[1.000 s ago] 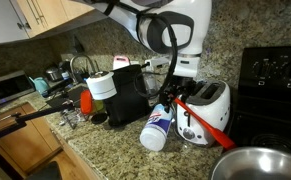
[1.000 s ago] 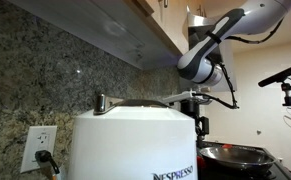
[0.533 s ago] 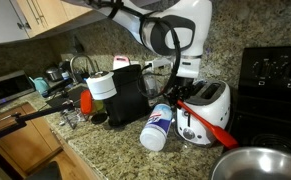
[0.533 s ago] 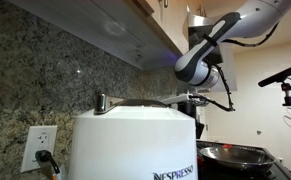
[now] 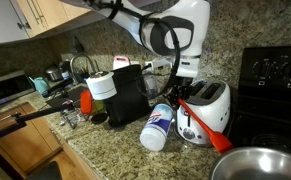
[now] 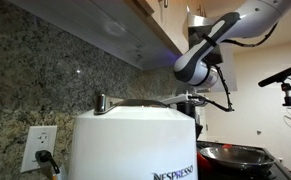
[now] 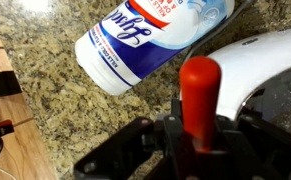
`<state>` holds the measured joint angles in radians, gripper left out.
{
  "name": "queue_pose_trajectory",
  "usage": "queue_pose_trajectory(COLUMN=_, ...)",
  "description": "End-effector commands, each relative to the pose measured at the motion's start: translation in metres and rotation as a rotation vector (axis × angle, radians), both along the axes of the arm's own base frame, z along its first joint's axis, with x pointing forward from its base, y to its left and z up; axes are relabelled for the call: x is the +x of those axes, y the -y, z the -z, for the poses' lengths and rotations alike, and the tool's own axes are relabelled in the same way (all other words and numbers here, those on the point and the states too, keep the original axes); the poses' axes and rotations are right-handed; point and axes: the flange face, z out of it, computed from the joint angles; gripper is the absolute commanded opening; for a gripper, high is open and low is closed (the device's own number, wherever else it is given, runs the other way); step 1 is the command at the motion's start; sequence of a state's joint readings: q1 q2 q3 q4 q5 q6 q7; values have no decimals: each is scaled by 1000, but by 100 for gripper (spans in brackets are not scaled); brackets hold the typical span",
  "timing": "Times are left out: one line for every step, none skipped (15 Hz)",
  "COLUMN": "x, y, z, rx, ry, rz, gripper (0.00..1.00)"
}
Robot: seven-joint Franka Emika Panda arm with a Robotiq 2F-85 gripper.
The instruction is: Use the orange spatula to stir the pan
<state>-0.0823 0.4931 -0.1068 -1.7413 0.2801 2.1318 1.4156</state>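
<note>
While the arm hangs over the granite desk [image 5: 105,152] in an exterior view, the tool [image 5: 181,97] is clenched on the upper end of the orange spatula [image 5: 207,122]. The spatula slants down across the front of the white toaster [image 5: 213,98], its blade close to the rim of the pan [image 5: 260,165] at the lower corner; contact cannot be confirmed. A white and blue canister [image 5: 157,128] lies on its side just beside the toaster, next to a black coffee machine [image 5: 131,92]. A black stove [image 5: 275,85] stands behind the pan.

From the opposite exterior view, a white Nespresso machine [image 6: 135,145] fills the foreground and hides most of the tool. The pan [image 6: 235,154] shows beyond it, below the arm. A wall socket [image 6: 40,152] sits on the stone backsplash.

At the wrist view, the spatula handle [image 7: 198,85] stands gripped between the black fingers [image 7: 150,150]. The canister [image 7: 150,40] lies on the desk [image 7: 45,95] above, with the toaster [image 7: 270,65] beside it.
</note>
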Motion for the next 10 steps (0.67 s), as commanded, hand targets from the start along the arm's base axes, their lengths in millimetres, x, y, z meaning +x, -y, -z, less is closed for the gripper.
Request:
queue_pose_trajectory(x=-3, y=-1, z=-23, rx=-26, ry=17, rz=-6, gripper=2)
queue_pose_trajectory(x=-4, y=-1, z=-28, rx=-33, ry=27, rz=-6, gripper=2)
queue_pose_trajectory(x=-5, y=0, z=-34, rx=-40, ry=34, rz=-6, gripper=2)
queue_pose_trajectory(x=-6, y=1, z=-40, rx=-53, ry=44, rz=-12, gripper=2)
queue_pose_trajectory(x=-6, y=1, z=-45, rx=-62, ry=50, rz=-16, gripper=2)
queue_pose_trajectory(x=-4, y=1, z=-48, rx=-69, ry=49, rz=-22, gripper=2)
queue_pose_trajectory(x=-3, y=1, z=-49, rx=-64, ry=44, rz=-29, gripper=2)
queue_pose_trajectory(x=-3, y=0, z=-47, rx=-67, ry=37, rz=-35, gripper=34)
queue_pose_trajectory(x=-3, y=0, z=-45, rx=-59, ry=32, rz=-44, gripper=35)
queue_pose_trajectory(x=-3, y=1, z=-41, rx=-56, ry=25, rz=-43, gripper=42)
